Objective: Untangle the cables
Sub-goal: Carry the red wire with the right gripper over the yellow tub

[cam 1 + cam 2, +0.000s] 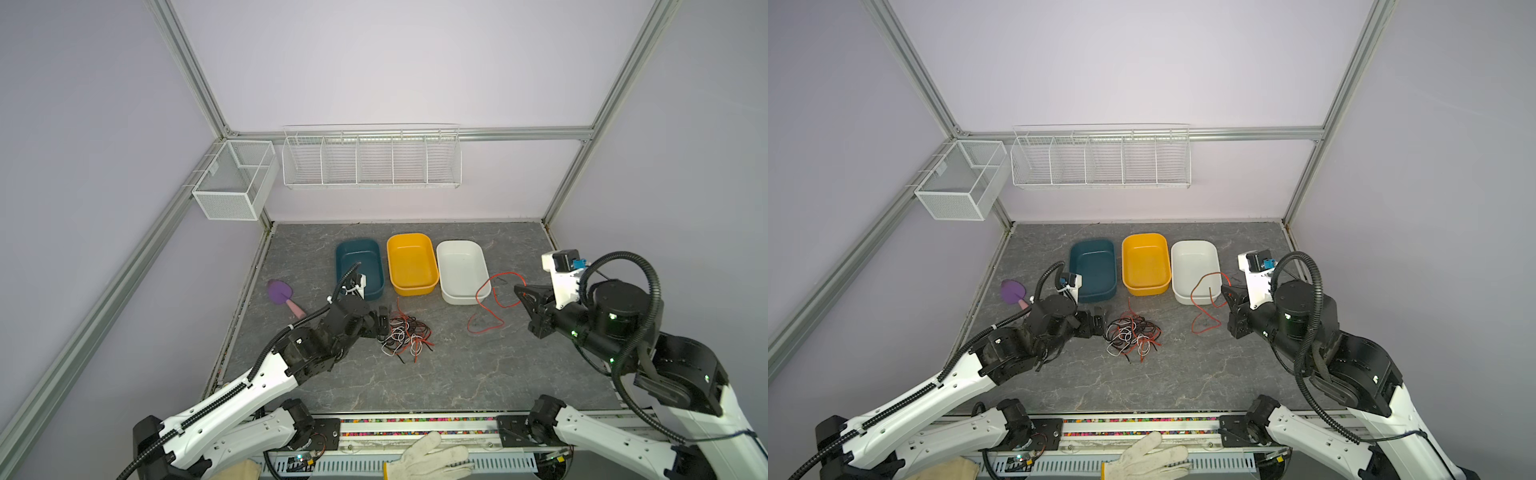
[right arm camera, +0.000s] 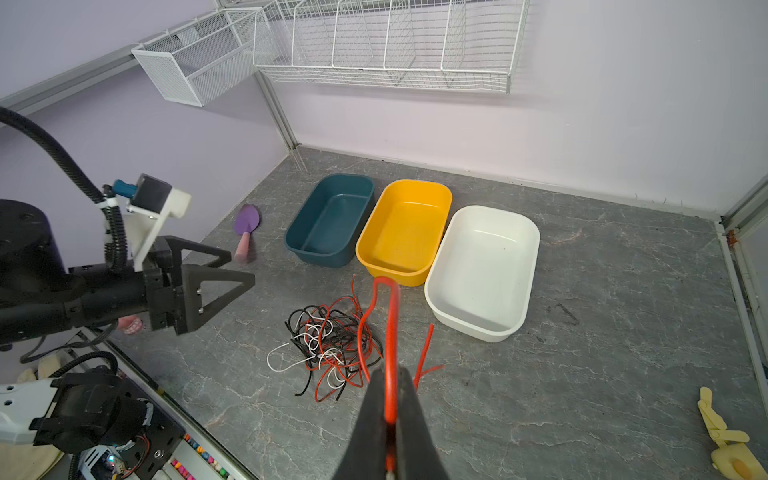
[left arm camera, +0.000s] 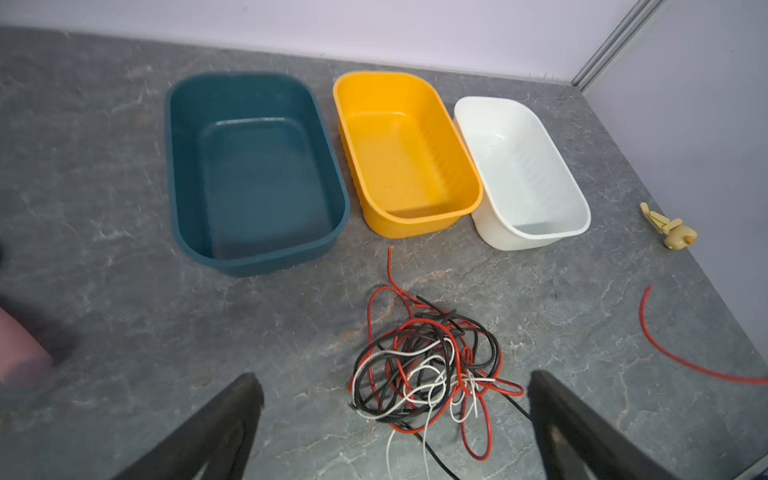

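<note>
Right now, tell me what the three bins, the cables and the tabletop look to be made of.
The teal bin, yellow bin and white bin: likely moulded plastic, smooth semi-gloss; rounded corners and soft highlights show it. The cables: thin wire in glossy red, black and white insulation, probably rubbery plastic; they curl in loose loops. The tabletop: grey, veined, matte; stone or a stone-print laminate, cannot tell.

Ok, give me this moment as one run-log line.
left hand: open, empty, beside tangle | right hand: shut on red cable, raised | tangle: red, black, white, on table
</note>
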You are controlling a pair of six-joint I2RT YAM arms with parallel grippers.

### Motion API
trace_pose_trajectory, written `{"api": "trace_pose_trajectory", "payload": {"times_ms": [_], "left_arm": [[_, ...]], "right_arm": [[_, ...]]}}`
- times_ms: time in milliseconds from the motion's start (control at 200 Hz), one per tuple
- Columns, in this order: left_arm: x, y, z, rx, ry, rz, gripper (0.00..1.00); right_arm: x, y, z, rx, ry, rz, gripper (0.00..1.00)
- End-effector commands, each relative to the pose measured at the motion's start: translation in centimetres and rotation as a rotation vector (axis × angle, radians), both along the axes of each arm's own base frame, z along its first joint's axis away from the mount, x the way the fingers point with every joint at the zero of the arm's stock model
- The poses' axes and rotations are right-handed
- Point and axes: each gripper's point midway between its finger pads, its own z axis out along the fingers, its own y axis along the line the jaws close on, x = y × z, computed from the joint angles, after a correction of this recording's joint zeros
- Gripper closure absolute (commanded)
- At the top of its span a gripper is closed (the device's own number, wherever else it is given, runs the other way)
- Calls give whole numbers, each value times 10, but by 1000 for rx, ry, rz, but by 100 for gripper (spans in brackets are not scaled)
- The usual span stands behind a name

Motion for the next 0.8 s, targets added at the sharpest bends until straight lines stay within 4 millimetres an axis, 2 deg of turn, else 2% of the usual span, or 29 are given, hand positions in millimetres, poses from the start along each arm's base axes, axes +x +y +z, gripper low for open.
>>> {"api": "trace_pose_trajectory", "payload": {"times_ms": [0, 185, 290, 365, 560, 640, 795], "left_arm": [[7, 9, 6, 225, -110, -79, 1], [21, -4, 3, 443, -285, -223, 1], [36, 0, 3, 502, -379, -162, 1], [41, -1, -4, 529, -440, -158, 1], [30, -6, -16, 432, -476, -200, 1], [26, -1, -18, 431, -507, -205, 1], [21, 13, 0, 412, -569, -158, 1]], "right_arm": [[13, 9, 1, -15, -20, -6, 94], [27, 24, 5, -31, -4, -2, 94], [34, 33, 9, -40, 3, 6, 94], [39, 38, 13, -43, 4, 10, 94], [54, 52, 18, -29, 21, 16, 94], [62, 60, 18, -19, 37, 25, 94], [80, 73, 23, 9, 56, 32, 94]]}}
